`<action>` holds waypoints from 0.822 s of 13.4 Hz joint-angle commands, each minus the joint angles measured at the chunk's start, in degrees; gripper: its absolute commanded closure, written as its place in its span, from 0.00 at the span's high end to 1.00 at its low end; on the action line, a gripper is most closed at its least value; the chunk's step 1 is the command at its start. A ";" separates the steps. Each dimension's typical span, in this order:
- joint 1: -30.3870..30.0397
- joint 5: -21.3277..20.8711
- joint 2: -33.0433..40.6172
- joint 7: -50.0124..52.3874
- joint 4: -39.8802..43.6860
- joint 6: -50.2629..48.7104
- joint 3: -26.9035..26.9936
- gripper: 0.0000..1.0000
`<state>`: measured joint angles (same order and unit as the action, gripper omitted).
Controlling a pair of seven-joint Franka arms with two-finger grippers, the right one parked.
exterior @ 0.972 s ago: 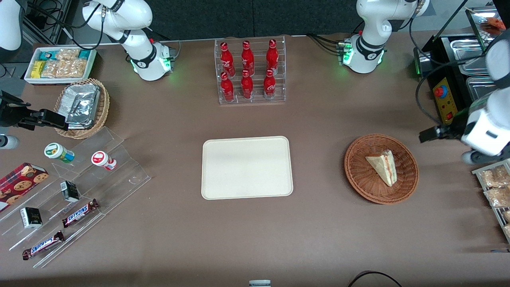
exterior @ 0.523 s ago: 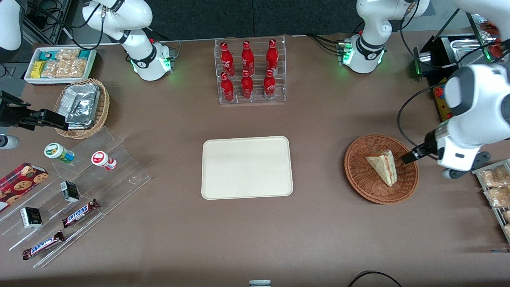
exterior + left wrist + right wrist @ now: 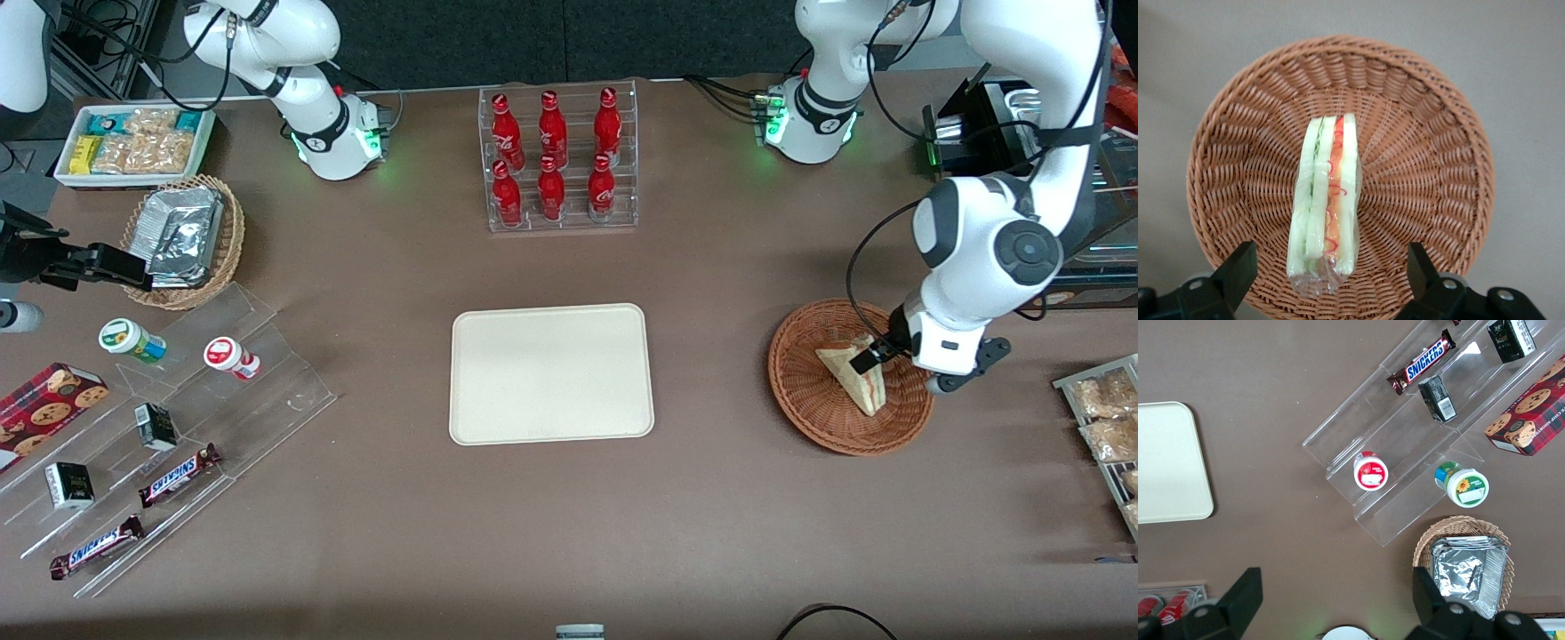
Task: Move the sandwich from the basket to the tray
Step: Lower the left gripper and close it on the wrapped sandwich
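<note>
The sandwich (image 3: 855, 388), a plastic-wrapped white wedge with red filling (image 3: 1325, 200), lies in the reddish-brown wicker basket (image 3: 800, 418) toward the working arm's end of the table. My left gripper (image 3: 867, 358) hangs over the basket, above the sandwich's wide end. In the left wrist view the gripper (image 3: 1330, 257) is open, with one black finger (image 3: 1238, 267) on each side of the sandwich's wrapped end and clear of it. The basket's rim (image 3: 1438, 107) rings the sandwich. The cream tray (image 3: 551, 373) lies bare at the table's middle, also seen in the right wrist view (image 3: 1165, 460).
A clear rack of red bottles (image 3: 558, 160) stands farther from the camera than the tray. A wire rack of snack packets (image 3: 1102, 418) and a black appliance (image 3: 978, 133) sit at the working arm's end. An acrylic display (image 3: 178, 418) and a foil-packet basket (image 3: 182, 240) lie toward the parked arm's end.
My left gripper has come down almost straight to a spot above the sandwich. The sandwich and basket have not moved.
</note>
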<state>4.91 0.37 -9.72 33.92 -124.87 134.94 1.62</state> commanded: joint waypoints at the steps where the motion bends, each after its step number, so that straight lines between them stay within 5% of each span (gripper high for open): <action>1: 0.72 -0.11 0.49 1.41 -1.51 1.38 0.31 0.99; 11: 0.72 -0.63 -3.47 1.32 -4.85 6.56 0.40 0.99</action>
<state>4.94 0.34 -13.20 34.19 -128.80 140.16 1.63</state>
